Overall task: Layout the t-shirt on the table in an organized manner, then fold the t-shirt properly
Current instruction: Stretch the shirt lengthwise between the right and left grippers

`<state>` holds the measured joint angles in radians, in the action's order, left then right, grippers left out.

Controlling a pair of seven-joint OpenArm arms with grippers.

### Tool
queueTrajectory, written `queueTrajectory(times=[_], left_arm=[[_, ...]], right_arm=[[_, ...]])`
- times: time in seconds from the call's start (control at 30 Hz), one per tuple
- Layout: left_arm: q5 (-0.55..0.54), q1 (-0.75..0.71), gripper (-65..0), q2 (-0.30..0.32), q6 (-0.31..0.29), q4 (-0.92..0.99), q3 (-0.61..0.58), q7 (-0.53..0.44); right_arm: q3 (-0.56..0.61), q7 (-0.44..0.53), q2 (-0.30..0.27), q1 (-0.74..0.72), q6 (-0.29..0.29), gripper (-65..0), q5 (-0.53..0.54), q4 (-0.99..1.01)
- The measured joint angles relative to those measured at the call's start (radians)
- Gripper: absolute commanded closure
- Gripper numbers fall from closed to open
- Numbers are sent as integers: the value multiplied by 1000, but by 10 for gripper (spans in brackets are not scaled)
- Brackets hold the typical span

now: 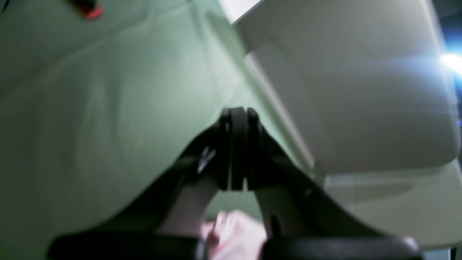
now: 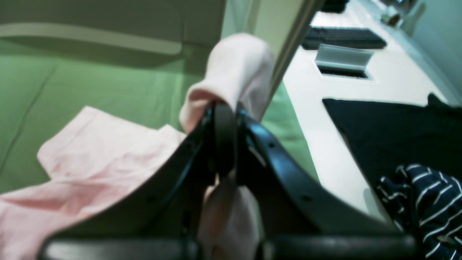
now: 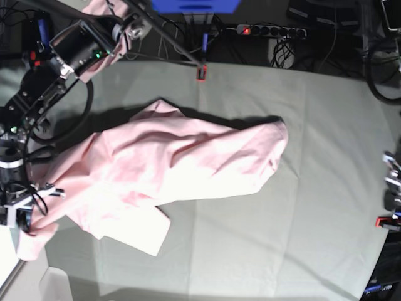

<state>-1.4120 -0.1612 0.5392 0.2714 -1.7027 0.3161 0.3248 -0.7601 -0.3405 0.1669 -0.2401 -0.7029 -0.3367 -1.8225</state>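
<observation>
T-shirt (image 3: 182,166) is seen sprawled across counter (image 3: 313,188) from base and right wrist; right tool (image 2: 224,119) is clamped on its fabric, left tool (image 1: 238,119) is closed, seemingly empty.

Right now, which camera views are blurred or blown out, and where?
Left wrist: soft and smeared throughout, with a bright flare at the right edge. Right wrist: blurry too, especially the pink t-shirt. Base: sharpest, but the t-shirt's middle is washed out to near white, with dark shadow along its far edge.

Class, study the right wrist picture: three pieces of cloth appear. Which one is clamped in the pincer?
The pale pink t-shirt: a fold bulges above the shut right pincer. The plain dark cloth and the striped cloth lie apart, untouched.
</observation>
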Motion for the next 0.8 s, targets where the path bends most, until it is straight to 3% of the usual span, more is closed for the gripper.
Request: queueTrajectory(times=[0.13,0.27,0.4,0.63,0.73,0.8], left_arm=[[-4,54,-21,-38,2,55,-185,16],[-7,57,-114,-108,0,132,-285,56],[-6,49,-242,-187,2,226,-286,82],[-7,55,-489,-206,0,337,-289,135],[-7,55,-542,-216,0,345,-289,140],[-7,63,-539,-232,0,345,-287,138]], right_arm=[[-4,-5,-3,-24,0,0,-2,0],[-4,4,-64,-33,0,0,-3,-7],[-23,0,-72,-25,0,0,-3,-10],[-62,0,-82,9,-3,0,0,-4],[-62,-2,-84,19,-2,0,0,-2],[-62,1,-84,26,-3,0,0,-2]])
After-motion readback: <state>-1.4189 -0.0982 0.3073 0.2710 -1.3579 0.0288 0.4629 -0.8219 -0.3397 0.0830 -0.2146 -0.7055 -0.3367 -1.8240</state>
